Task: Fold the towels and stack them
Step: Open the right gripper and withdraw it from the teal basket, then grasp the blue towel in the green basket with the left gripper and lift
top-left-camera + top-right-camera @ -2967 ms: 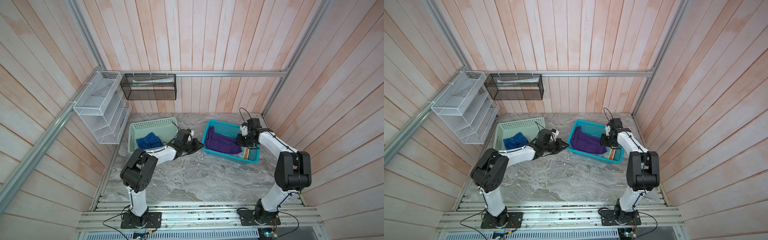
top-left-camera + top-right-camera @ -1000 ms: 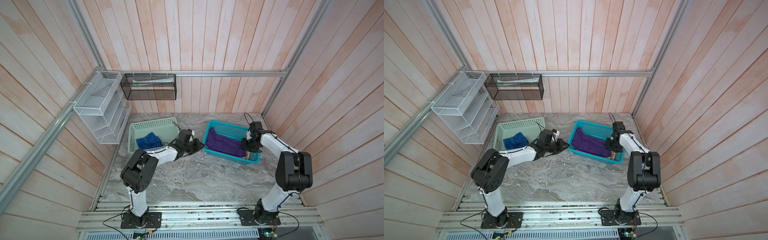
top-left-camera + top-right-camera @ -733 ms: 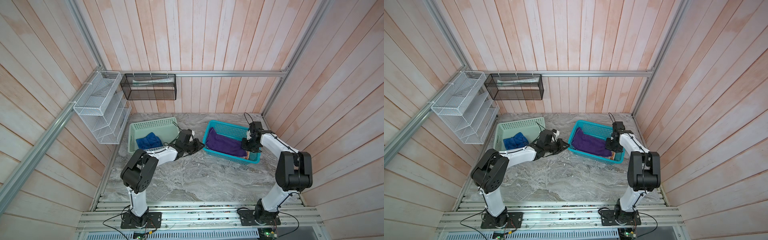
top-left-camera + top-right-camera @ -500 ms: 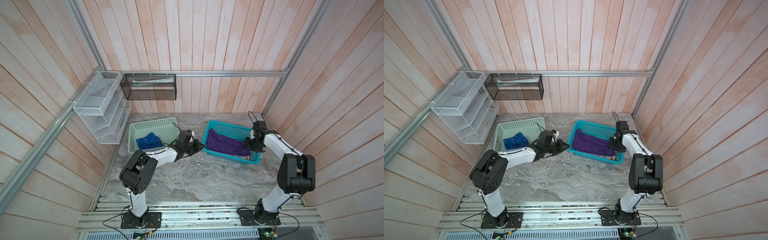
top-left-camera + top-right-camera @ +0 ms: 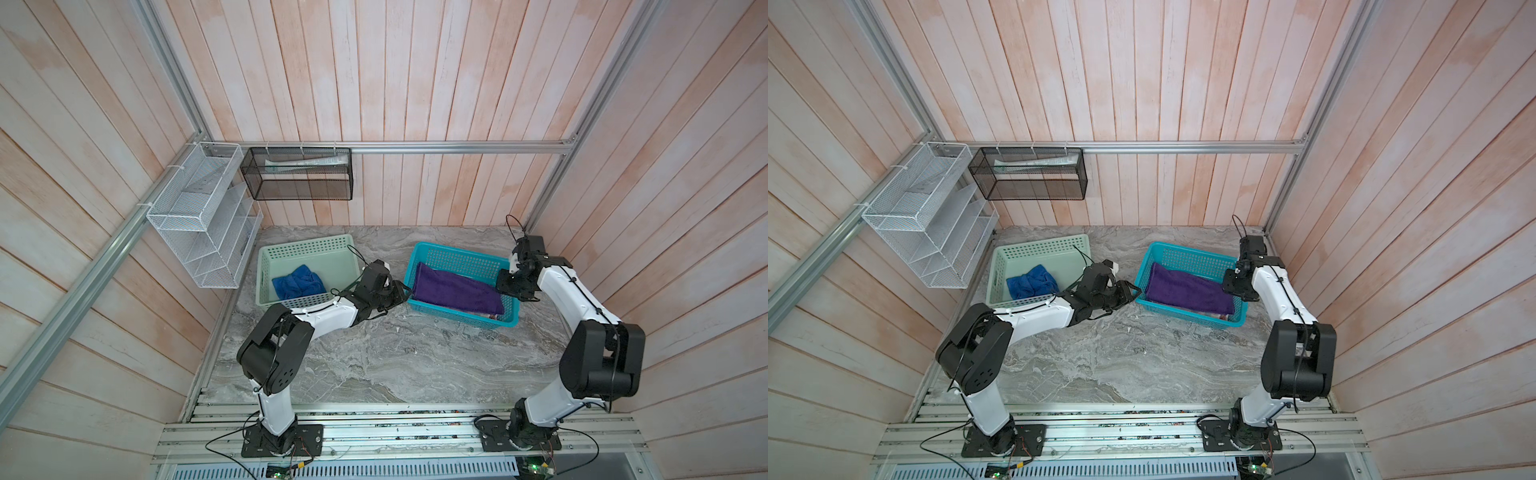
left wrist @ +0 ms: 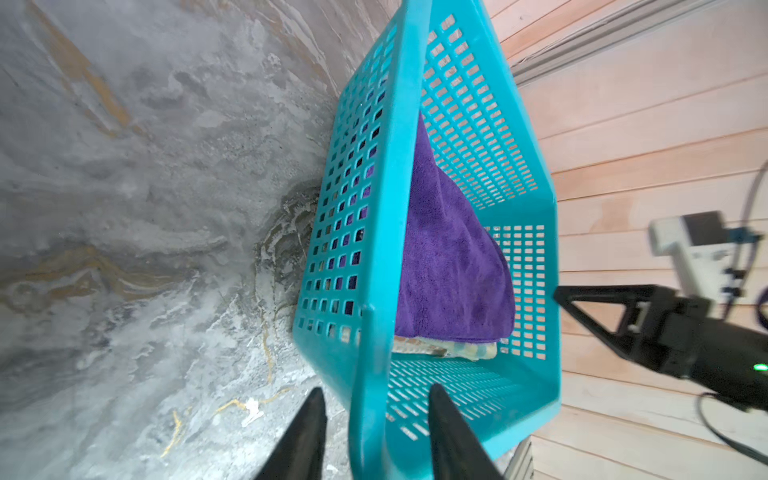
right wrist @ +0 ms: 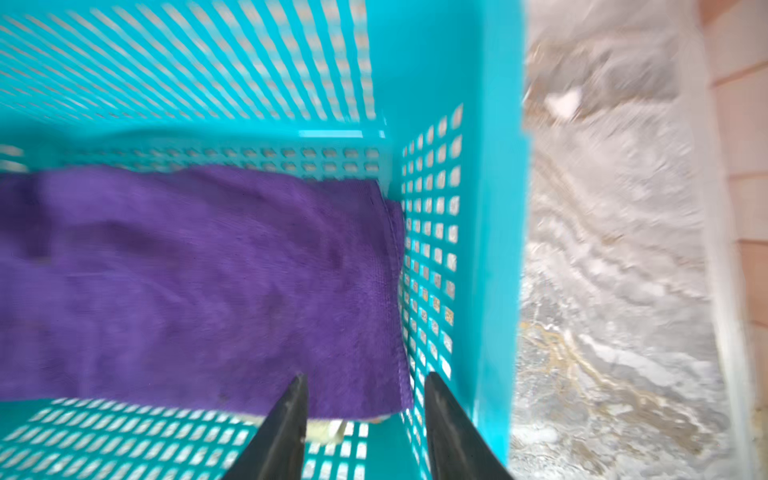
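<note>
A folded purple towel [image 5: 453, 291] [image 5: 1187, 293] [image 6: 449, 257] [image 7: 199, 270] lies in the teal basket [image 5: 457, 254] [image 5: 1187, 254], with the edge of a pale patterned towel [image 6: 457, 350] showing beneath it. A crumpled royal blue towel [image 5: 298, 280] [image 5: 1032, 283] sits in the mint-green basket [image 5: 307, 248]. My left gripper [image 5: 405, 291] [image 6: 376, 388] is open, its jaws astride the teal basket's left end rim [image 6: 374, 332]. My right gripper [image 5: 508, 291] [image 7: 365, 375] is open at the basket's right end, one finger inside over the purple towel's corner.
A white wire rack [image 5: 199, 220] hangs on the left wall and a black mesh bin [image 5: 299, 178] on the back wall. The grey marble table [image 5: 415, 353] stretches toward the front. The right wall stands close behind my right arm.
Both grippers are open at the teal basket's ends, about to grip them. The right arm has moved from over the purple towel to the basket's right end.
</note>
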